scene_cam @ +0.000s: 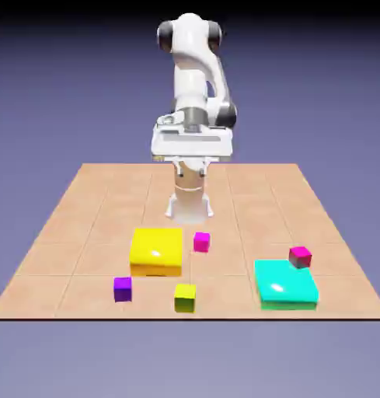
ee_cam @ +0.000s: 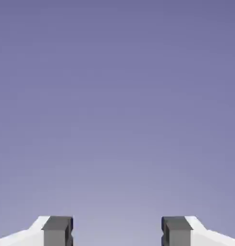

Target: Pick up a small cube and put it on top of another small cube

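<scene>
Starting out, we hold the gripper [ee_cam: 117,233] spread open and empty, high above the table [scene_cam: 84,194]. Left to right near us sit the purple cube [scene_cam: 123,288], olive cube [scene_cam: 185,297], pink cube [scene_cam: 201,242] and magenta cube [scene_cam: 300,256]. Next we must descend over one.

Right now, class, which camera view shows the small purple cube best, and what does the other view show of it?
The exterior view: the purple cube sits fully visible near the table's front edge. The hand view shows none of it, only backdrop and the open end effector.
</scene>
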{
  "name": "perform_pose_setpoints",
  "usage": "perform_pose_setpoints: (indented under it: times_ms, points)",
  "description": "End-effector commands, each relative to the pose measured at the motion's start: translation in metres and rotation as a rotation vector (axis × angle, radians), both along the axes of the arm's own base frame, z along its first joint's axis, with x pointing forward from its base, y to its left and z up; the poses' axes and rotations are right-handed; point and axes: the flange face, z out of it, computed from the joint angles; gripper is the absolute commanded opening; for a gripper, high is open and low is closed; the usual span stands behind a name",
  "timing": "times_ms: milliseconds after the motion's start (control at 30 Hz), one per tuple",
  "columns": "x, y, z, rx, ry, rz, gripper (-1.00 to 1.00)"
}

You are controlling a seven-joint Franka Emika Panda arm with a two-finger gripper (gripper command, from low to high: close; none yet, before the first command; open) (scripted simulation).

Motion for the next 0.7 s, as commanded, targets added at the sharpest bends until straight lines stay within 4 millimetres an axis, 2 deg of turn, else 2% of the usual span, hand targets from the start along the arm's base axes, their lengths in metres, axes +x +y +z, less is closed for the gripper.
perform_pose_setpoints:
  times_ms: [0,333,667]
  points:
    - [0.008,0.004,-0.008,-0.034,0.040,0.041,0.00]
    - [0.070,0.040,-0.104,-0.387,0.436,0.469,0.00]
    - [0.104,0.060,-0.220,-0.764,0.844,0.903,0.00]
